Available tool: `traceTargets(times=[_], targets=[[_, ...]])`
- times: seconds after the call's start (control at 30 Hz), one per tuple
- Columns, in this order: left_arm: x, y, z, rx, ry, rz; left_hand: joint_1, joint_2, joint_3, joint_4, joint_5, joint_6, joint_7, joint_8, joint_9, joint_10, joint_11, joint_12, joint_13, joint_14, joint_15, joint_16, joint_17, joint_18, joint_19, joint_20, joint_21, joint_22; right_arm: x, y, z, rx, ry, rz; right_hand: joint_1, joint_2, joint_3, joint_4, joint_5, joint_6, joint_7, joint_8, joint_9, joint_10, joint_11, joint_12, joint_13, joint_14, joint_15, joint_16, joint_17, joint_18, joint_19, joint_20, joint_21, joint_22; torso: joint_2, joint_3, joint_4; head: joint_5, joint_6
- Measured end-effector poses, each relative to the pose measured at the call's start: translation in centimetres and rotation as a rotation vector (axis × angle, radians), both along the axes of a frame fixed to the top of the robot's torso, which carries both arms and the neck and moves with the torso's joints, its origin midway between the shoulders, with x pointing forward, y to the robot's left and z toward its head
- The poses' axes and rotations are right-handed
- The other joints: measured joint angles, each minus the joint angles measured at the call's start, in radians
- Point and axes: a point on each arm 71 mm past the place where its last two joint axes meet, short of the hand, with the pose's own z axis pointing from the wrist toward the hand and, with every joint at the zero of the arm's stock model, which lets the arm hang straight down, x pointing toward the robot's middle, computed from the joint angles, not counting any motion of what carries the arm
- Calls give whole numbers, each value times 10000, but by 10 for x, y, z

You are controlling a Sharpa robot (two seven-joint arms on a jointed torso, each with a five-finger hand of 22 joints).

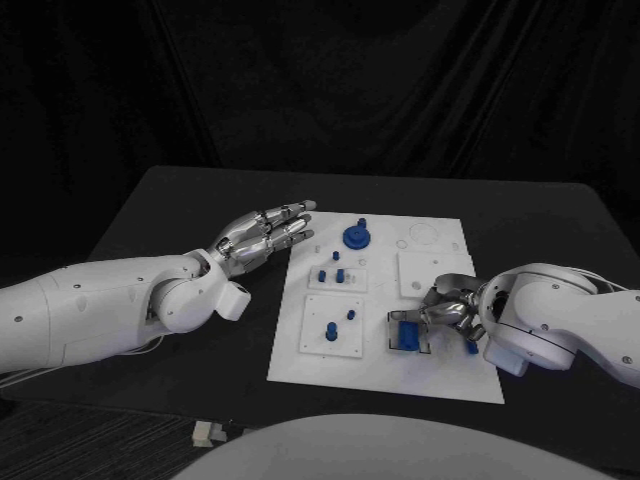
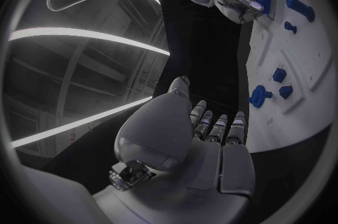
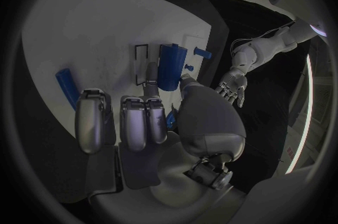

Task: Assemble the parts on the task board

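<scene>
Right hand [image 1: 450,312] is well above the near-right part of the task board [image 1: 436,382], fingers [image 3: 144,122] curled down around a blue block [image 1: 407,333] that is up over a dark-outlined slot. In the right wrist view the fingertips sit right at the block [image 3: 171,66], thumb on one side, the others on the other. It looks like a grasp, but I can't confirm real contact, so call it undetermined.

Left hand [image 1: 263,236] hovers off the board's far-left edge, over the bench [image 1: 176,200], palm sideways, fingers straight, holding nothing. It is well apart from every part.

Other parts on the board:
- round blue knob [image 1: 356,236] at the far middle
- small blue pegs [image 1: 335,273] standing in the left-middle plate
- two more small pegs [image 1: 340,322] in the near-left plate
- a long blue bar [image 3: 67,88] lying flat on the board just right of the right hand

Key relation: the block is directly under the right fingers, its long axis running roughly near to far along the slot. The right hand is clearly the nearer one; the left has the full board width to cross.

My read: the block is being held above its slot. The next move hinges on keeping the block aligned with the slot, since a tilt would probably jam it.
</scene>
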Motion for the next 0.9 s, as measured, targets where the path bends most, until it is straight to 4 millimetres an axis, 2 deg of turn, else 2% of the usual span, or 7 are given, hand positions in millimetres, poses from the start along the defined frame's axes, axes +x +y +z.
traceTargets(times=[0.4, 0.47, 0.5, 0.53, 0.63, 0.87, 0.9], targets=[[0, 0, 0, -3, 31, -37, 0, 0, 0, 0, 0, 0, 0, 0, -1, 0, 0, 0, 0, 20, 19, 0, 0, 11, 0, 0, 0, -1, 0, -1, 0, 0, -29, -42, -671, 102, -860, 25, -365, 0, 0, -38, 87, 0, 0, 0, -1, 0, 0, 0, 0, 0, 0, 0, -38, -1, -1, 0, 0, 8, 0], [0, 0, 0, -2, 38, -43, 0, 0, 0, 0, 0, 0, 0, 0, -1, 0, 0, 0, -1, 36, 36, 0, 0, 12, 0, 0, 0, -1, 0, -1, 0, 6, -42, -61, -777, 34, -1056, 28, -395, 0, 0, -49, 95, 0, 0, 0, -2, 0, 0, 0, 0, 11, 0, 0, -38, -2, -1, 1, 0, 9, 0], [0, 0, 0, -1, 43, -48, 0, 0, 0, 0, 0, 0, 0, 0, -1, 0, 0, 0, 0, 36, 36, 0, 0, 11, 0, 0, 0, -1, 0, -2, 0, 13, -54, -80, -858, 37, -1149, 32, -395, 0, 0, -76, 103, 0, 0, 0, -2, 0, 0, 0, 0, 96, 0, 0, -42, -2, -1, 1, 0, 13, 0], [0, 0, 0, 0, 47, -51, 0, 0, 0, 0, 0, 0, 0, 0, -1, 0, 0, 0, 0, 36, 36, 0, 0, 12, 0, 0, 0, -1, 0, -2, 0, 17, -64, -96, -934, -38, -1235, 40, -395, 0, 0, -76, 103, 0, 0, 0, -2, 0, 0, 0, 0, 165, 0, 0, -77, -2, -1, 1, -1, 14, 0], [0, 0, -1, 0, 60, -63, 0, 0, 0, 0, 0, 0, 0, 0, -1, 0, 0, 0, 0, 36, 36, 0, 0, 13, 0, 0, 0, -1, -1, -4, 1, 44, -103, -169, -1174, -278, -1522, 53, -432, 0, 0, -76, 133, 0, 0, 0, -2, 0, 0, 0, 0, 166, 0, 0, -77, -2, -1, 1, 0, 19, 0], [0, 0, -1, 8, 90, -81, 0, 0, 28, -27, 0, 0, 0, 0, -2, 0, 0, 0, 8, 36, 35, 38, 0, 14, -1, -1, 0, 8, -4, -13, 5, 90, -231, -373, -1218, -246, -1614, 14, -432, 0, 0, -125, 153, 0, 0, 0, -3, 0, 0, 0, 0, 164, 0, 0, -77, -3, -1, 1, -1, 14, 0], [0, 0, -1, 9, 92, -82, 0, 0, 28, -27, 0, 0, 0, -1, -2, 0, 0, 0, 9, 36, 35, 39, 0, 15, -1, -1, 0, 8, -4, -14, 7, 107, -283, -390, -1144, -185, -1666, 10, -432, -22, 22, -125, 168, 0, 0, 0, -3, 0, 0, 0, 0, 165, 0, 0, -77, -2, -1, 1, -1, 14, 0]])
